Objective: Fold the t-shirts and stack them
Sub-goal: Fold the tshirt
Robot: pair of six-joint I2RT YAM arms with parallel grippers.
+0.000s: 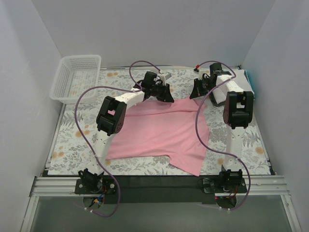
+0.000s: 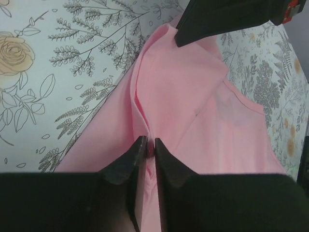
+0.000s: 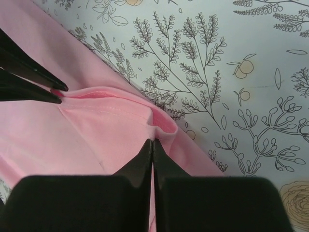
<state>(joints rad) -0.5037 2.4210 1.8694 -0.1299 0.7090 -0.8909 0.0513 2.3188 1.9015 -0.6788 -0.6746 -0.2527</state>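
Observation:
The pink t-shirt [image 1: 161,130] lies spread on the floral tablecloth in the middle of the table. My left gripper [image 1: 161,94] is closing on its far edge near the left; in the left wrist view [image 2: 150,142] a fold of pink cloth [image 2: 178,96] is between the jaws. My right gripper [image 1: 197,93] is shut on the far edge at the right; in the right wrist view [image 3: 153,142] the jaws pinch the hem [image 3: 120,106]. Folded white shirts with teal edge [image 1: 244,79] lie at the back right, mostly hidden by the right arm.
A white mesh basket [image 1: 76,77] stands at the back left. The floral tablecloth [image 1: 72,140] covers the table. White walls close in on three sides. Purple cables loop over both arms.

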